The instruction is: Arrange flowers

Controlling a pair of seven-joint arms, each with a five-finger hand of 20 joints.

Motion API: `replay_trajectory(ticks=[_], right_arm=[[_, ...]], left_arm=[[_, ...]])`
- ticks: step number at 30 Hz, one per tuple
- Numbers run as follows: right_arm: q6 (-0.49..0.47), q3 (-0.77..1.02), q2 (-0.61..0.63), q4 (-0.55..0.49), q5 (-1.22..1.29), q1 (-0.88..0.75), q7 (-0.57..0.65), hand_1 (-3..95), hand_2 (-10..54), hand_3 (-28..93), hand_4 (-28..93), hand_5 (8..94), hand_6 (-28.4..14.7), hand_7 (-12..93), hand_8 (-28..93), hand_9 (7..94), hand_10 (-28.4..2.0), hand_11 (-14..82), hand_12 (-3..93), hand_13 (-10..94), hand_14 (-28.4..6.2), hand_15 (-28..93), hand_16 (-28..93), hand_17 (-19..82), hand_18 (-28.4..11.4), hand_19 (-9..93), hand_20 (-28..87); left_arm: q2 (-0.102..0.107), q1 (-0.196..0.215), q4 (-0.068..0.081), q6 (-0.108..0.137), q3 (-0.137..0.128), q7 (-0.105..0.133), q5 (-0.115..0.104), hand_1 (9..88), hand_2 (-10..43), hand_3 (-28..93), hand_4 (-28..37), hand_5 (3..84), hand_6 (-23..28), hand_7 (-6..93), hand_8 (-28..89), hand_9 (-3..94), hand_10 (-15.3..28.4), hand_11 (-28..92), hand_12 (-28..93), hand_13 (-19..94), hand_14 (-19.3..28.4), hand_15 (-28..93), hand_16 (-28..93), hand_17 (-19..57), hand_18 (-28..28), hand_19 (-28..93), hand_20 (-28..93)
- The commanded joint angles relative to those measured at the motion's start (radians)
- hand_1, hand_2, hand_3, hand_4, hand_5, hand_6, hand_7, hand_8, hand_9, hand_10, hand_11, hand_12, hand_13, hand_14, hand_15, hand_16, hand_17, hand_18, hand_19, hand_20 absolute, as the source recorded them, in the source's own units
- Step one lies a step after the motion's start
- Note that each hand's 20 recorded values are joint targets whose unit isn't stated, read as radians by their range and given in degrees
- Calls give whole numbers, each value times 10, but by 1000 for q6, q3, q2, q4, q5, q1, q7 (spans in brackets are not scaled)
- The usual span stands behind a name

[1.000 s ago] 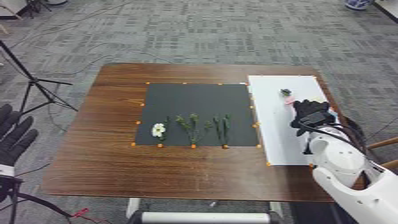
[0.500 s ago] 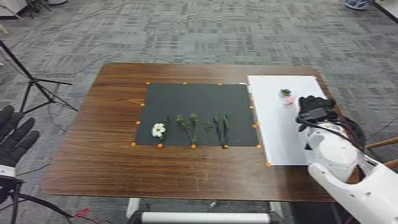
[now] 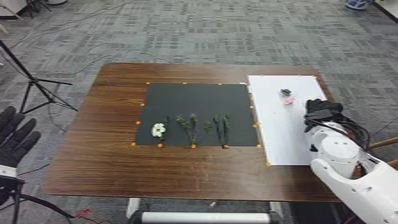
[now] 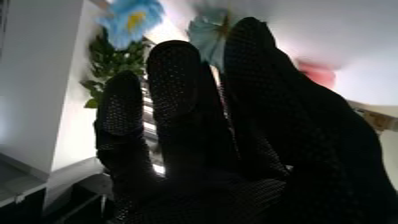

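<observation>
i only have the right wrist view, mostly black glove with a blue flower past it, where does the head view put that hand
Observer: The right hand appears over the right edge of a long white sheet, to the right of a pink flower.
Operator: ok and whats lying left of that sheet
Observer: A dark mat. On its near part lie a white flower and, to the right of that, some green stems.
Operator: anything farther left
Observer: Yes, the left hand, off the left side of the brown table, fingers straight and away from the mat.
</observation>
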Motion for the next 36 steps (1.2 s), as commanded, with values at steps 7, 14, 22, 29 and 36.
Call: replay_trajectory(ticks=[7,14,22,29,36], right_arm=[[130,-43,-2,25,-26,-2,-22,628,-95,658,-283,651,-1,160,-100,787,-91,81,328,673,-89,632,401,338,-251,813,402],[269,-55,10,2,-42,-15,-39,649,-95,685,-282,704,2,177,-10,845,-76,129,430,697,-82,641,430,348,-244,818,416],[501,-88,23,-123,56,6,-64,650,-95,698,-282,713,1,177,-5,852,-74,135,448,703,-84,640,442,350,-245,819,419],[528,-224,-139,-132,371,216,-219,645,-95,704,-283,714,-2,178,-3,851,-75,141,457,703,-83,639,450,347,-243,819,421],[546,-428,-325,-34,392,408,-335,626,-95,716,-283,715,-1,186,-1,849,-69,162,474,697,-90,657,456,341,-242,817,427]], left_arm=[[-1,-11,-9,17,17,-7,1,252,170,680,-283,367,70,93,-62,299,112,115,137,223,128,203,-5,-35,110,158,128],[-8,-10,-10,15,15,-6,4,251,169,681,-283,366,71,92,-62,299,115,117,140,223,129,205,-5,-35,110,158,127],[-4,-30,-1,2,9,-22,16,252,168,681,-283,366,71,91,-61,298,116,115,140,223,130,206,-5,-35,110,157,127],[-3,-21,3,7,20,-11,0,252,167,681,-283,366,70,89,-61,298,115,114,140,222,130,203,-5,-34,110,154,128],[29,-69,12,8,61,-35,42,247,167,678,-283,365,70,87,-60,297,115,111,141,221,130,199,-3,-35,110,153,128]])
